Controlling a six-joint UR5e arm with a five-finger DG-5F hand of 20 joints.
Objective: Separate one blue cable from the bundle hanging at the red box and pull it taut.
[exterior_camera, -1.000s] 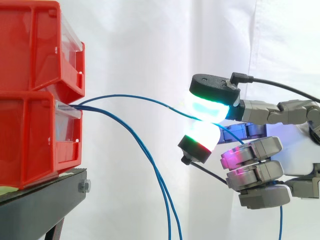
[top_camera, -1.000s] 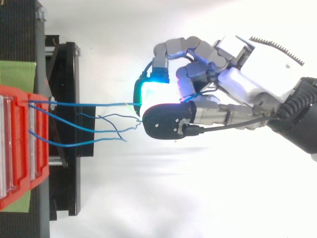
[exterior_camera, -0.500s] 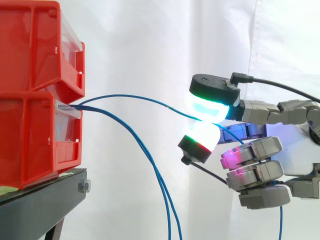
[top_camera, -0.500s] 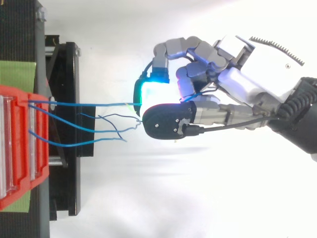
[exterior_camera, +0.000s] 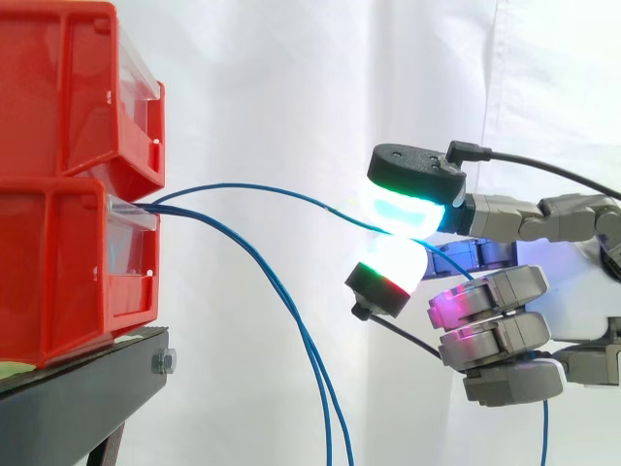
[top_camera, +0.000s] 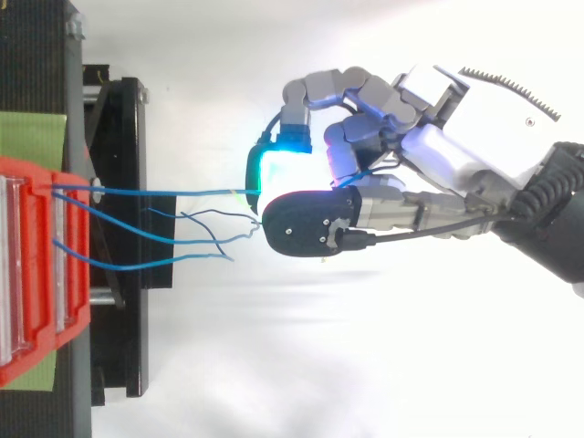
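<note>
Two red boxes [exterior_camera: 68,184] stand one on the other at the left, on a black stand [exterior_camera: 78,388]. The hand [top_camera: 456,119] is at the right, well apart from them. Two of its glowing pads [exterior_camera: 403,209] are pressed together on one blue cable [exterior_camera: 272,191], and its other fingers are curled below. This cable leaves the front of the lower box and reaches the pads in a soft arc, so I judge it is separated but not yet taut. The other blue cables [exterior_camera: 301,330] hang loose from the same box.

To pull well, the hand should go slowly to the right, straight away from the box, with a firm pinch so the thin cable does not slip. It should stop when the arc becomes straight, since more force may drag the box.
</note>
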